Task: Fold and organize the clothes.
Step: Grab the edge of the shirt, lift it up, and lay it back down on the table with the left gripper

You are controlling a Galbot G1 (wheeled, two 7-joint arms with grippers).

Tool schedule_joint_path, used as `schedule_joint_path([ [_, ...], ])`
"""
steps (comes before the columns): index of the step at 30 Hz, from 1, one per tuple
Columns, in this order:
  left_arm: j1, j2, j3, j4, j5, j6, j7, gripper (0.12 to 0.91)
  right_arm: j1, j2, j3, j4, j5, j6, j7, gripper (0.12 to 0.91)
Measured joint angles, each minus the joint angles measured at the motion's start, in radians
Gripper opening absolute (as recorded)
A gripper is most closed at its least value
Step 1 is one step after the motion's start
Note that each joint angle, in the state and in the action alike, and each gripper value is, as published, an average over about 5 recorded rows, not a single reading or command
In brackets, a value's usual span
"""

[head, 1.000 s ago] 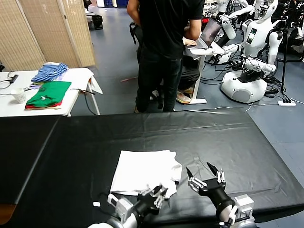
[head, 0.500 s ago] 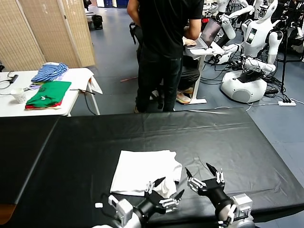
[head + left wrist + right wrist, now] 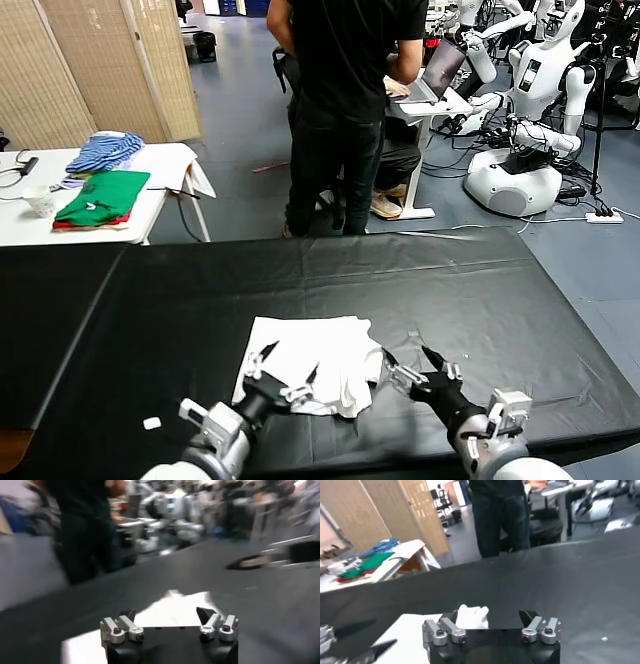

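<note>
Since a second ago the left gripper (image 3: 283,372) has let go of the shirt's near edge and swung left; its fingers now stand spread above the near left part of the white T-shirt (image 3: 310,355), probably clearing for a fresh grasp. That shirt lies partly folded on the black surface (image 3: 480,300). Just beside its bunched near right corner, the right gripper (image 3: 412,362) hovers spread, holding nothing.

From the head we look down over the black table (image 3: 420,290). Each wrist camera sits low behind its own fingers, facing across it. All share the white T-shirt (image 3: 310,360).
</note>
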Motion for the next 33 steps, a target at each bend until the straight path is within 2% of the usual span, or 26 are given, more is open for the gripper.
schedule_joint_path([
  [10,0.012,-0.027,-0.071,0.023,-0.021,0.007,-0.015,0.907,0.12,0.017,-0.085,-0.146,0.013,0.019,0.025,0.907],
  [13,0.013,-0.029,-0.08,0.025,-0.025,0.007,-0.017,0.907,0.137,0.019,-0.098,-0.177,0.013,0.02,0.025,0.875],
  [21,0.007,-0.031,-0.088,0.036,-0.035,0.006,-0.021,0.907,0.143,0.019,-0.107,-0.205,0.013,0.022,0.022,0.602],
  [27,0.004,-0.033,-0.085,0.037,-0.034,0.002,-0.022,0.907,0.139,0.018,-0.106,-0.21,0.013,0.021,0.02,0.277],
  [29,0.005,-0.032,-0.085,0.037,-0.034,0.001,-0.022,0.907,0.14,0.018,-0.106,-0.212,0.012,0.021,0.02,0.218],
  [33,0.008,-0.031,-0.084,0.035,-0.034,0.0,-0.022,0.907,0.147,0.018,-0.108,-0.219,0.007,0.025,0.015,0.16],
])
